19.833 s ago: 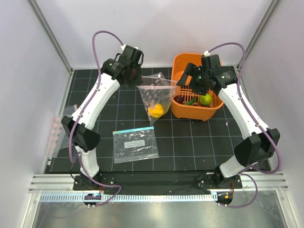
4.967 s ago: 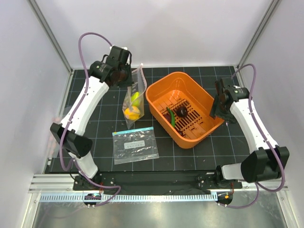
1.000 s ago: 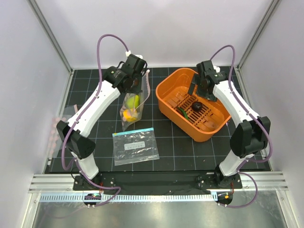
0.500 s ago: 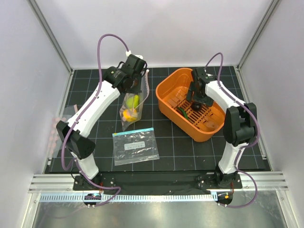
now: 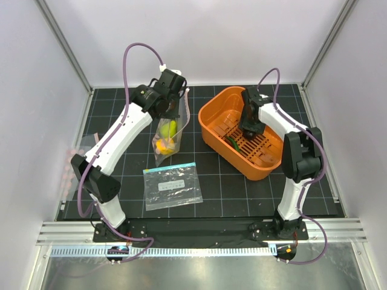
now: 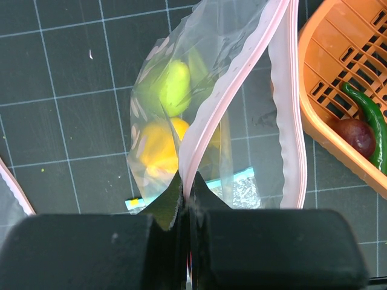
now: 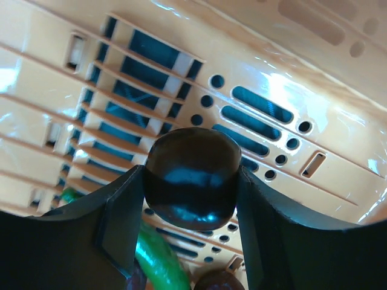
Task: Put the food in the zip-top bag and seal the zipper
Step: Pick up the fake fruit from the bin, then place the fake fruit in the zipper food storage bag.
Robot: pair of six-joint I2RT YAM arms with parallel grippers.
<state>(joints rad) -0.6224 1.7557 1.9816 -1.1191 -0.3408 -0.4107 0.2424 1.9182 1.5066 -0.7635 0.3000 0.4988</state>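
**Right gripper (image 5: 250,125) down into basket (image 5: 208,118), closed on maroon piece (image 7: 190,178)**

Since a second ago the right arm has moved from above the orange basket down toward its slatted floor. Its fingers, wide apart then, now press against both sides of the dark maroon piece. Cannot tell whether the piece is lifted or resting on the slats. Green chili (image 5: 233,142) lies in the basket just beside the gripper, on the side nearer the bag (image 6: 199,90).

Left arm unchanged over that second. Left gripper (image 6: 186,187) has its fingers together, pinching the mouth edge of the clear bag and holding it up over the table (image 5: 242,193), just left of the basket. Pink zipper (image 6: 242,66) is unsealed: its two strips part into a long open loop on the basket side.

Inside the bag: yellow pepper (image 6: 158,145) at the bottom, green fruit (image 6: 172,84) against it.

Second bag (image 5: 172,186), clear with a teal strip and a white label, lies flat on the table nearer the arm bases, apart from both grippers.
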